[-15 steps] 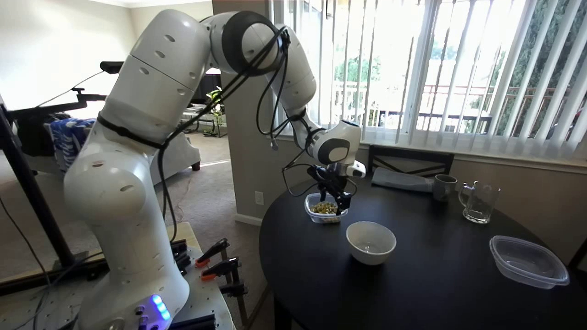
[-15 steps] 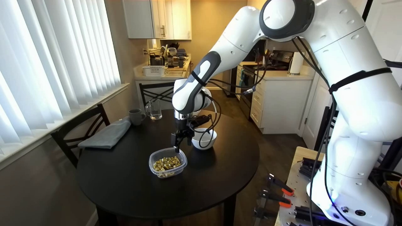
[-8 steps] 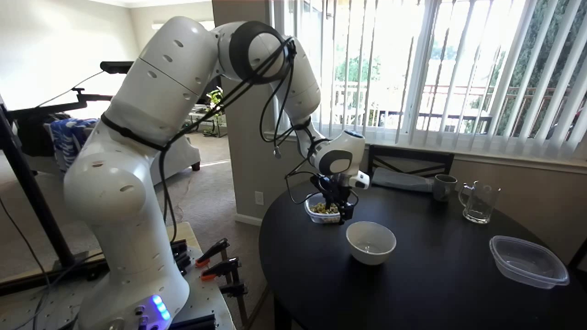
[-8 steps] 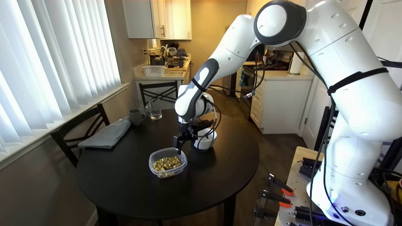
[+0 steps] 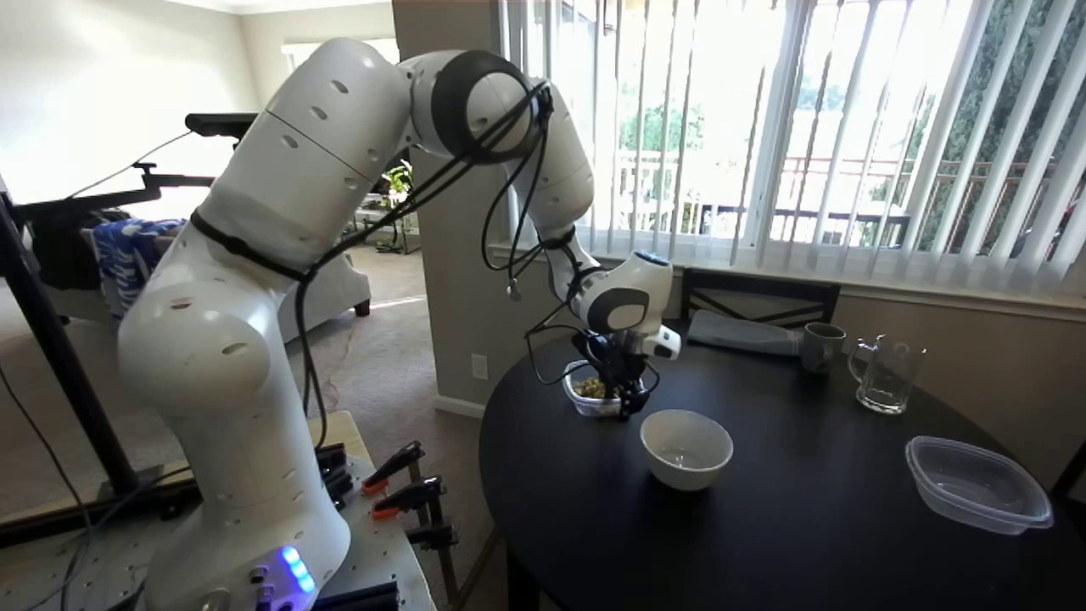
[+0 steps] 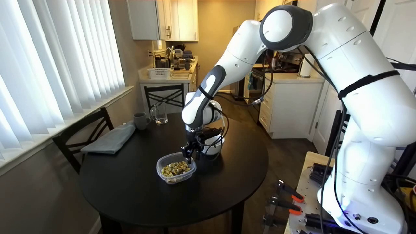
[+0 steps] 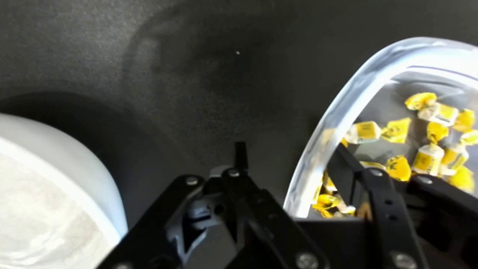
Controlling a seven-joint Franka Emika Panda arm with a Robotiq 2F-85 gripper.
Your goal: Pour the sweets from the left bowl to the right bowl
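The left bowl, a translucent bluish-white plastic container, stands upright on the dark table in both exterior views (image 5: 594, 409) (image 6: 168, 160) and at the right of the wrist view (image 7: 351, 108). It holds the sweets (image 7: 396, 130), small yellow-wrapped pieces, also visible in an exterior view (image 6: 175, 169). The right bowl, opaque white, stands close by (image 5: 687, 454) and shows at the left of the wrist view (image 7: 95, 179); it looks empty. My gripper (image 7: 287, 153) is open around the left bowl's near wall, one finger inside, one outside. The inner finger is close to the wall; contact is unclear.
A grey mug (image 5: 821, 348), a glass mug (image 5: 888, 378) and a folded cloth (image 5: 742, 333) lie toward the window side. A wide shallow clear container (image 5: 976, 488) stands at the table's far right in an exterior view. Chairs (image 6: 86, 130) stand round the table (image 6: 130, 195).
My gripper has come down over the left bowl's wall. The left bowl has shifted slightly toward the right bowl in the last half second. The right bowl has not moved.
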